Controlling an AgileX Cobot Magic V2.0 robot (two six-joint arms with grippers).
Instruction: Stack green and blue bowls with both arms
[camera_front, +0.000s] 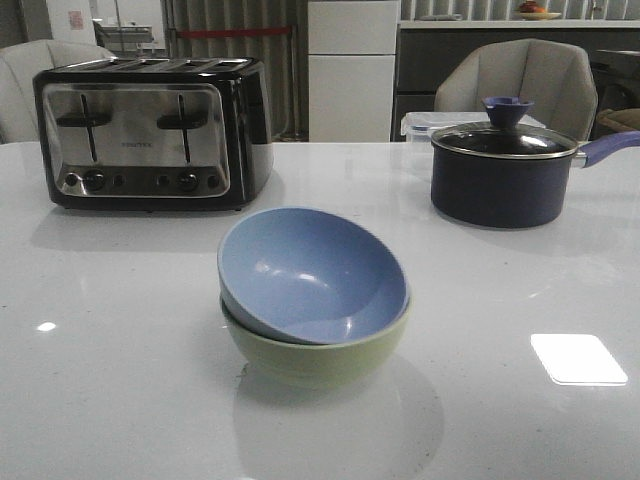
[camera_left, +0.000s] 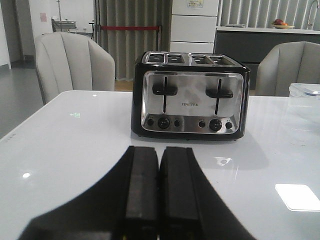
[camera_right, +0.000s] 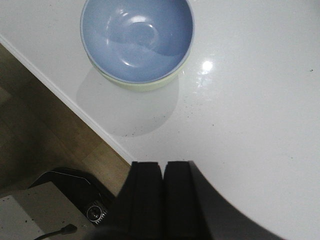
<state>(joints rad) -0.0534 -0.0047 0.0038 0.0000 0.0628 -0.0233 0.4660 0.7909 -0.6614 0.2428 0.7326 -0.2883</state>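
Observation:
The pale blue bowl (camera_front: 310, 272) sits tilted inside the pale green bowl (camera_front: 320, 360) at the middle of the white table. The stack also shows in the right wrist view, the blue bowl (camera_right: 137, 37) over the green bowl's rim (camera_right: 145, 85). My right gripper (camera_right: 163, 167) is shut and empty, over the table's near edge, apart from the bowls. My left gripper (camera_left: 159, 152) is shut and empty, above the table facing the toaster. Neither gripper shows in the front view.
A black and chrome toaster (camera_front: 150, 135) stands at the back left. A dark navy saucepan (camera_front: 500, 175) with a glass lid stands at the back right, a clear container (camera_front: 425, 125) behind it. The table's near edge (camera_right: 75, 107) borders wooden floor.

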